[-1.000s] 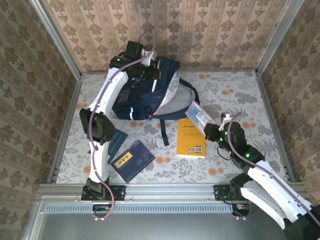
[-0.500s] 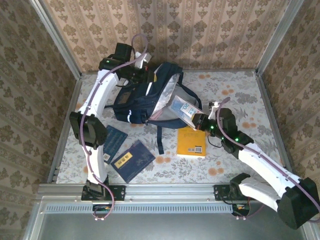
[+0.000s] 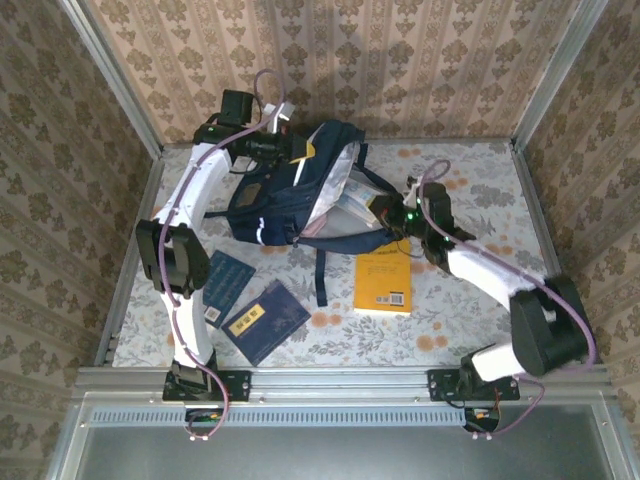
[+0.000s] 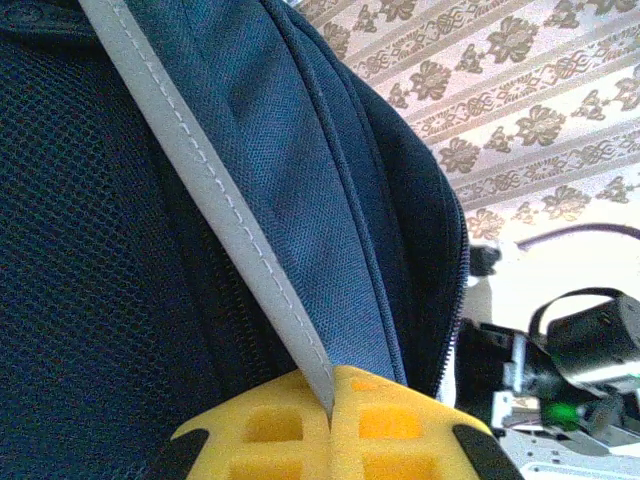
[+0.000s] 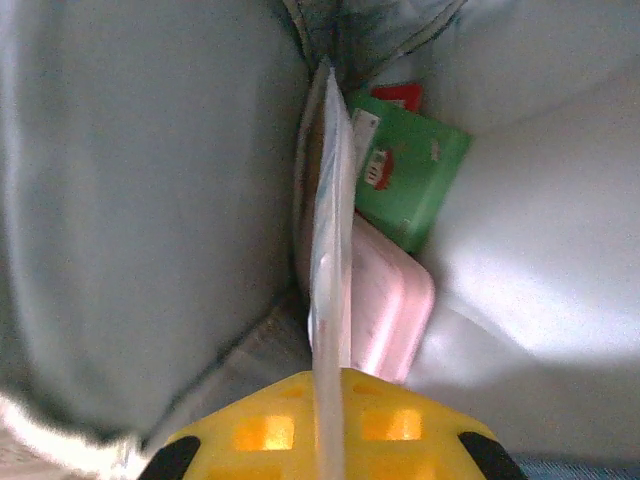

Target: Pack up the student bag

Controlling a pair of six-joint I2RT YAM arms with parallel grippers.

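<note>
The student bag point(image 3: 285, 195), dark navy, lies at the back of the table with its mouth held wide, showing pale grey lining. My left gripper point(image 3: 297, 152) is shut on the bag's upper flap; in the left wrist view its yellow pads point(image 4: 400, 425) pinch the pale stripe point(image 4: 210, 200). My right gripper point(image 3: 383, 213) reaches into the mouth, shut on a thin clear packet point(image 5: 332, 250) seen edge-on in the right wrist view. Inside the bag sit a green box point(image 5: 412, 180) and a pink case point(image 5: 388, 312).
A yellow book point(image 3: 384, 280) lies flat in front of the bag. Two dark blue booklets point(image 3: 265, 320) point(image 3: 228, 283) lie at the front left by the left arm. A dark strap point(image 3: 322, 275) trails from the bag. Patterned walls close in the table.
My right gripper has carried the clear packet up and left from beside the yellow book into the bag's mouth. The left gripper has lifted the flap a little higher.
</note>
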